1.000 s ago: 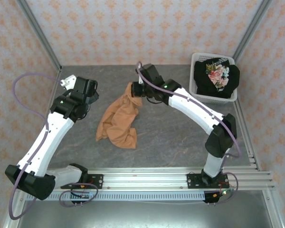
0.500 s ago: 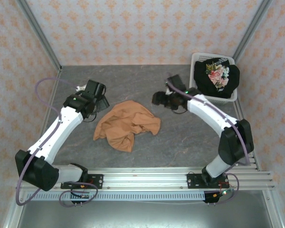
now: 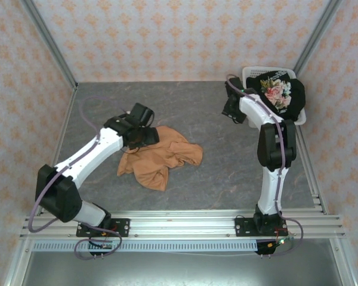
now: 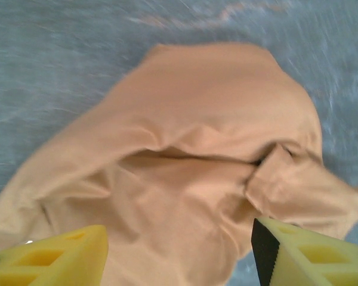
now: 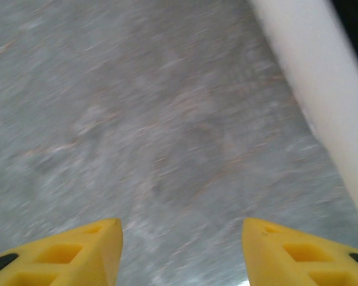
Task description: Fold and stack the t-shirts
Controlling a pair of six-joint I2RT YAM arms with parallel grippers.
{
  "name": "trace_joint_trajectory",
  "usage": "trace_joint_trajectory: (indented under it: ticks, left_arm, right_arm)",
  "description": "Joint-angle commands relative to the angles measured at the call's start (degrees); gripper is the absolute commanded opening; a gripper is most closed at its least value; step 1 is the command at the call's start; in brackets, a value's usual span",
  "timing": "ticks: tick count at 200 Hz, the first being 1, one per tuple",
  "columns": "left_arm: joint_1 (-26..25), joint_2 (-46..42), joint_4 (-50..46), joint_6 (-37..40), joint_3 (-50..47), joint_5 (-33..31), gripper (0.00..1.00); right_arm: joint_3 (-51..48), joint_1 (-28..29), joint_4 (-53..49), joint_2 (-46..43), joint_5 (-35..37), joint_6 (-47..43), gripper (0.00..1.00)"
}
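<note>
- Grey stone-look table (image 3: 227,161) under both my arms.
- Orange t-shirt (image 3: 161,158) lies crumpled left of centre.
- White laundry basket (image 3: 249,72), far right, holds the black flowered t-shirt (image 3: 289,104).
- Left gripper (image 4: 179,232) hovers over the orange t-shirt, fingers apart, empty.
- Right gripper (image 5: 182,225), just left of the basket, fingers spread, gripping nothing.

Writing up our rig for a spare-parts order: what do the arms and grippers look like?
The left arm and right arm have white shells with black joints, and a purple cable trails along each. The left gripper and right gripper carry yellow plastic fingers with rectangular cut-outs; one left finger has a black serrated inner face.
</note>
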Motion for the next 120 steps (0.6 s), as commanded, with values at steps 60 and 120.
trace_joint_trajectory:
  ticks: [60, 120]
  left_arm:
    - [-0.18, 12.83, -9.04, 1.05, 10.57, -10.58, 0.82]
    - [4.5, 21.44, -12.21, 5.8, 14.42, -11.34, 0.81]
  right_arm:
    - [-11.51, 11.2, 2.92, -16.34, -12.65, -6.03, 0.7]
    - [-21.64, 26.03, 7.1, -14.19, -17.84, -7.57, 0.77]
